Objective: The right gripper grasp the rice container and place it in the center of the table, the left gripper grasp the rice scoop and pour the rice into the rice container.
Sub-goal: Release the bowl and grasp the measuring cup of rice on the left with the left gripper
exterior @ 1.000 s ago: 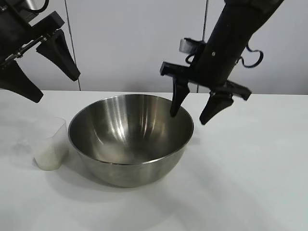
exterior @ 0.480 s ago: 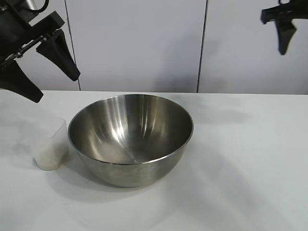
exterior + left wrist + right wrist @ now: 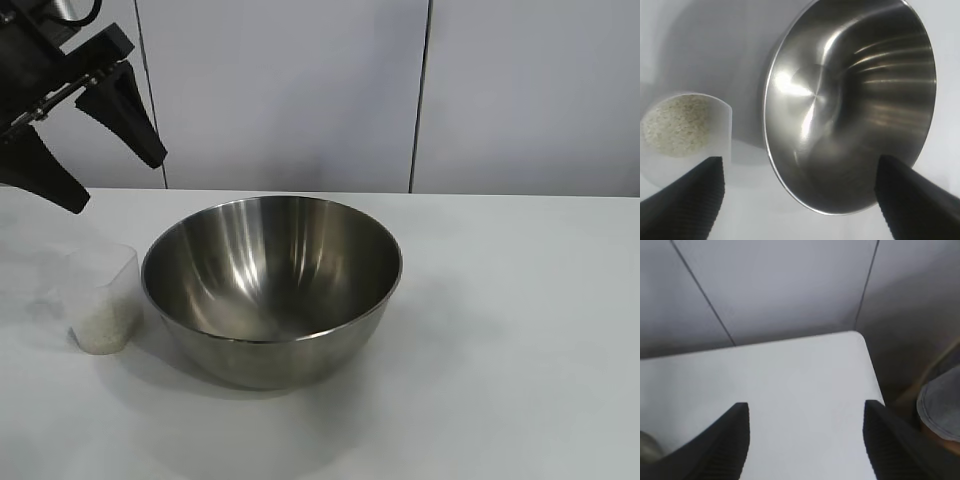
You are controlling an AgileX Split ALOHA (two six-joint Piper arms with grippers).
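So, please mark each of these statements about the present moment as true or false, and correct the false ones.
1. The rice container holds the rice. False: its inside is bare; the rice sits in the rice scoop.
2. The rice scoop stands upright on the table beside the rice container. True.
3. The left hand is closed on the rice scoop. False: it is open, in the air above the scoop.
4. The right hand shows in the exterior view. False: only its own wrist view shows it, open and holding nothing.
5. The rice container stands upright. True.
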